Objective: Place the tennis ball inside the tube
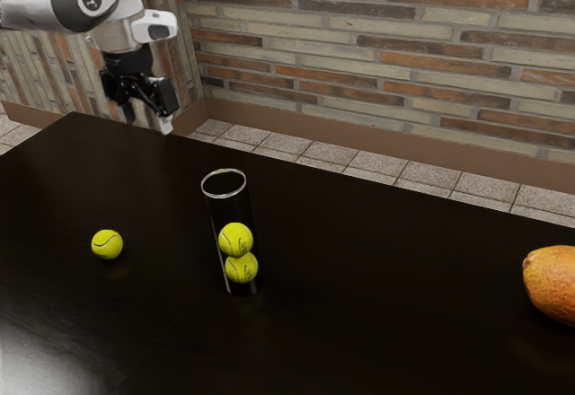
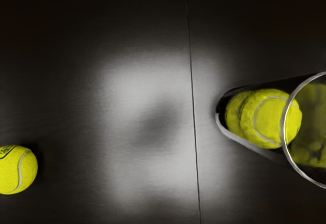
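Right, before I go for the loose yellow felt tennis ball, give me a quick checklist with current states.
1. Black two-finger claw open and empty: ok.
2. Loose yellow felt tennis ball on the black table, nothing against it: ok.
3. Clear cylindrical tube upright, mouth uncovered: ok.
4. Space above the two yellow balls inside: ok.
5. Claw lined up over the loose ball: not ok, it's off to one side.

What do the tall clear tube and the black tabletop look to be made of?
Tall clear tube: probably smooth, glossy clear plastic, though glass is possible; yellow balls show through its wall, and its rim shines.
Black tabletop: perhaps lacquered or stained wood, semi-gloss; it carries soft reflections and faint streaks.
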You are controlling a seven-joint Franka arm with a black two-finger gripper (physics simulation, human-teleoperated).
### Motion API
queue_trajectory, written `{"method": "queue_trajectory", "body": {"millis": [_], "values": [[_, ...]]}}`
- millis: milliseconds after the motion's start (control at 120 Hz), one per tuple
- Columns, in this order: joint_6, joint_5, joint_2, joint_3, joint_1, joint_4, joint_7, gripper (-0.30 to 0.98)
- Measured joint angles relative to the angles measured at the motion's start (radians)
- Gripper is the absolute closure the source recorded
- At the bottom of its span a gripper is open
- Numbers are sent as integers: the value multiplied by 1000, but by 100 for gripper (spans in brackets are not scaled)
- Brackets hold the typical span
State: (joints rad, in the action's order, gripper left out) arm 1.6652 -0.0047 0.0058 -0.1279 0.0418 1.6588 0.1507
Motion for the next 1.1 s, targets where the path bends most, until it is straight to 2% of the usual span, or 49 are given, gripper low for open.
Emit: {"method": "queue_trajectory", "body": {"millis": [133,175,300,508,650,833,1100], "values": [[43,3,-65,1,45,88,4,0],[70,4,-104,-4,47,164,5,0],[160,23,-152,-58,-13,322,6,0],[340,48,-63,-98,-52,427,9,0],[485,77,36,-99,-135,457,22,0],[628,82,140,-98,-270,456,51,0],[706,-2,227,-79,-281,455,84,0]]}}
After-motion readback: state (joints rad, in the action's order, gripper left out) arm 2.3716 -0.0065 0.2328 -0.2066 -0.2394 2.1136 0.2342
